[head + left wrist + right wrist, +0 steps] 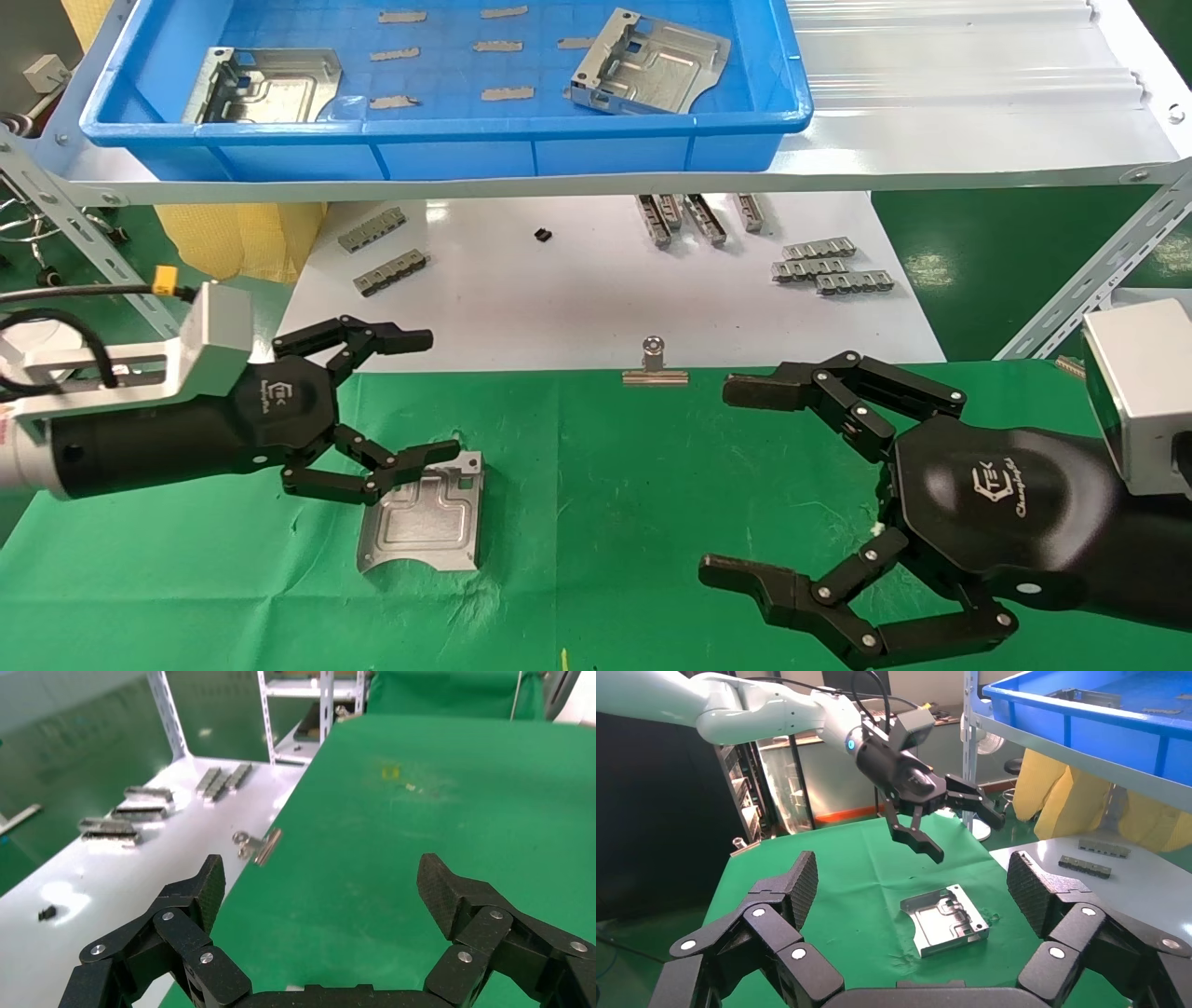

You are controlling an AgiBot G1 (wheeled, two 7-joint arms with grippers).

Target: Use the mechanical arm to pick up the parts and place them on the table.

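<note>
- Left gripper (424, 396) is hovering above the green-cloth table (596, 522), at its left side, fingers spread wide and gripping nothing; the left wrist view is showing both finger pads (204, 885) apart with bare cloth between them.
- One stamped sheet-metal part (424, 513) is lying flat on the cloth, channel side up, concave-cut edge facing the robot. In the head view the lower left finger is overlapping the part's far corner; the right wrist view is showing that gripper (954, 822) raised clear above the part (945, 919), not touching it.
- Right gripper (736, 480) is hanging over the right side of the table, fingers spread, holding nothing, well apart from the part.
- Two more parts are sitting in the blue plastic tray (447, 140) on the raised shelf: one (265, 86) flat at the tray's left end, one (647, 63) at the right end, tilted with a folded rim up. Small grey slips (402, 17) are lying scattered between them on the tray floor.
- White board (559, 298) behind the cloth is carrying grey ridged strips (829, 266) in several groups and one small black piece (542, 235).
- A silver binder clip (655, 365) is clamping the far edge of the cloth, between the two grippers.
</note>
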